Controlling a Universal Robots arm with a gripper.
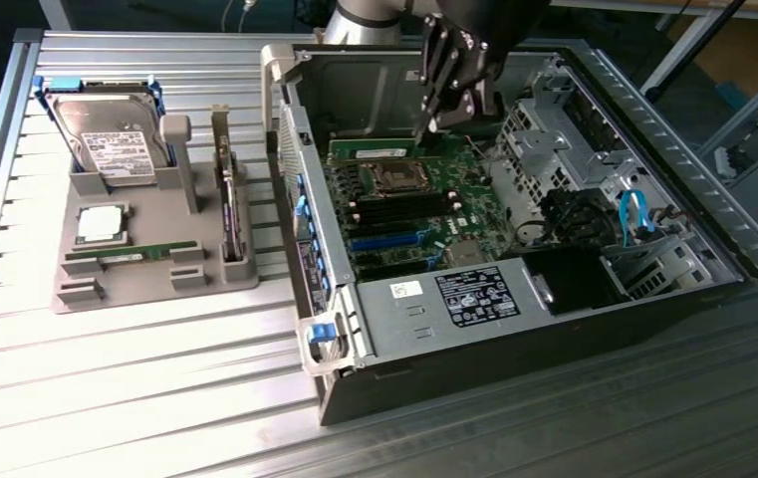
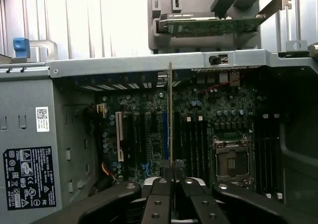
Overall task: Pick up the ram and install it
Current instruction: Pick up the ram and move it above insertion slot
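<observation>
While the tool [image 2: 171, 177] grips the ram [image 2: 170, 114], case walls [image 2: 149, 65] flank it

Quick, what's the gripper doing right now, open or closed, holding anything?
The gripper: closed, holding the ram edge-on over the motherboard.

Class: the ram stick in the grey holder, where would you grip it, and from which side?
Grip the ram stick mid-length across its flat faces, coming down from above: it seems to stand on its long edge in the grey holder, whose blocks flank its ends.
</observation>
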